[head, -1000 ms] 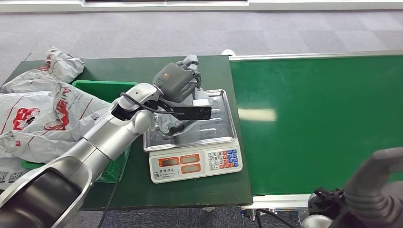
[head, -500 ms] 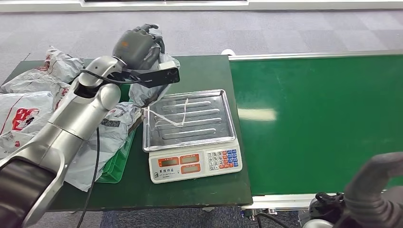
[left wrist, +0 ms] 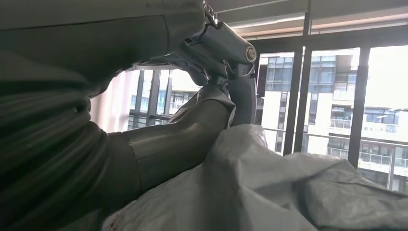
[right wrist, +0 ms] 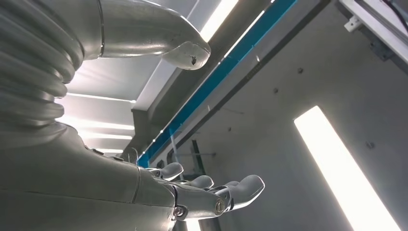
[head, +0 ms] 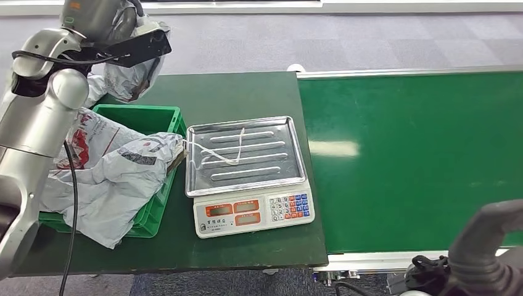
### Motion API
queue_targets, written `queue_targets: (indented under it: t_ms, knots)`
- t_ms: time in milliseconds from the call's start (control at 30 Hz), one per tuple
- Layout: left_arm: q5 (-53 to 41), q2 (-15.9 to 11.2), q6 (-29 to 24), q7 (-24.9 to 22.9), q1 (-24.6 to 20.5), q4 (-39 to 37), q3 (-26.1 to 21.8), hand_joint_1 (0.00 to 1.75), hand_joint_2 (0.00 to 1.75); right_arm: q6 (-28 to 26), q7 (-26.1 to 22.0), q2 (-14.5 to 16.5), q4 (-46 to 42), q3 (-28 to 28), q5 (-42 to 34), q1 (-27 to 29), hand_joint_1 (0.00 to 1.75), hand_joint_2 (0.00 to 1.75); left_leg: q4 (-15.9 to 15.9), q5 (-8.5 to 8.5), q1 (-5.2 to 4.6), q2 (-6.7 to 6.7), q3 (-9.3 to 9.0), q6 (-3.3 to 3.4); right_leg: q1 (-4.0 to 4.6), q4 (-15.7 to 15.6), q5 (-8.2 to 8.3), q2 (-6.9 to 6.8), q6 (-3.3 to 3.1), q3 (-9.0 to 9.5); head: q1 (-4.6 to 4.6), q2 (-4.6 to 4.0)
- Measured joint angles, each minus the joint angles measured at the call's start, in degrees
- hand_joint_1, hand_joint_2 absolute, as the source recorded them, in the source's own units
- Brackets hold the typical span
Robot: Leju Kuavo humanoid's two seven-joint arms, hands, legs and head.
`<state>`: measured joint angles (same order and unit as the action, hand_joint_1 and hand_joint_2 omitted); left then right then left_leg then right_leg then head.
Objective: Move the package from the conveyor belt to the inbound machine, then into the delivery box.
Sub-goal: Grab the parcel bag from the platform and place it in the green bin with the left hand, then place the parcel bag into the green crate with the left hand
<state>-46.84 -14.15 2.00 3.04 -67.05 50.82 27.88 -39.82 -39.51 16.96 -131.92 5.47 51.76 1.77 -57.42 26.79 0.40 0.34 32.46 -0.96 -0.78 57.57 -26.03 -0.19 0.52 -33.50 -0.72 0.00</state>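
Package (head: 131, 75) (crumpled grey) in left hand (head: 102, 17)

scale tray (head: 247, 154) bare but for a thin white strap, bag-crowded green box (head: 139, 117)

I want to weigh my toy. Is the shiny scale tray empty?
Nearly empty: the steel tray holds just a thin white strap. The left hand grips the grey package up high.

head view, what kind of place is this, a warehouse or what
Probably a parcel sorting or logistics station, perhaps a demo one: a green conveyor belt, a weighing scale with a steel tray, and grey mailer bags heaped in a green crate.
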Motion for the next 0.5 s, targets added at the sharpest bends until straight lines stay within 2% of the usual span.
queue_targets:
  t_ms: [100,167,233,367,433,500]
  knots:
    - [0.1,-2.7,0.2,2.0,2.6,0.7,-1.7,1.75,1.75,0.0,0.2,0.0,-0.5,-0.3,0.4,0.6,0.0,1.75,0.0,0.01,0.0,0.11,-0.07,-0.02,-0.01,0.0,0.0,0.12,0.0,-0.01,-0.01,0.0]
    - [0.9,-4.7,0.2,3.9,5.9,1.5,-2.7,1.75,1.75,0.0,0.3,0.0,-1.0,-0.5,0.4,1.2,0.0,1.75,0.1,0.03,0.0,0.13,-0.11,-0.04,0.0,0.0,-0.02,0.15,-0.02,0.01,-0.01,0.0]
    - [2.3,-6.9,0.0,5.9,10.9,3.3,-3.8,1.75,1.75,0.0,0.4,0.0,-1.6,-0.7,0.5,1.8,0.0,1.75,0.1,0.05,-0.02,0.2,-0.19,-0.07,-0.02,0.0,-0.05,0.22,-0.07,0.05,-0.02,0.0]
    - [4.7,-10.9,-1.0,8.1,23.7,8.8,-6.0,1.75,1.75,0.0,0.4,0.0,-2.4,-1.2,0.6,2.5,0.0,1.75,0.2,0.12,-0.01,0.41,-0.25,-0.17,0.0,0.0,-0.1,0.42,-0.14,-0.03,-0.02,0.0]
    - [5.1,-12.3,-1.0,8.4,28.2,11.2,-6.7,1.75,1.75,0.0,0.4,0.0,-2.5,-1.4,0.6,2.8,0.0,1.75,0.1,0.14,0.01,0.4,-0.18,-0.2,0.02,0.0,-0.11,0.39,-0.14,-0.08,-0.02,0.0]
    - [5.1,-13.3,-1.0,8.4,30.8,12.7,-7.3,1.75,1.75,0.0,0.5,0.0,-2.6,-1.5,0.6,2.9,0.0,1.75,0.1,0.14,0.01,0.36,-0.14,-0.19,0.03,0.0,-0.11,0.33,-0.14,-0.08,-0.02,0.0]
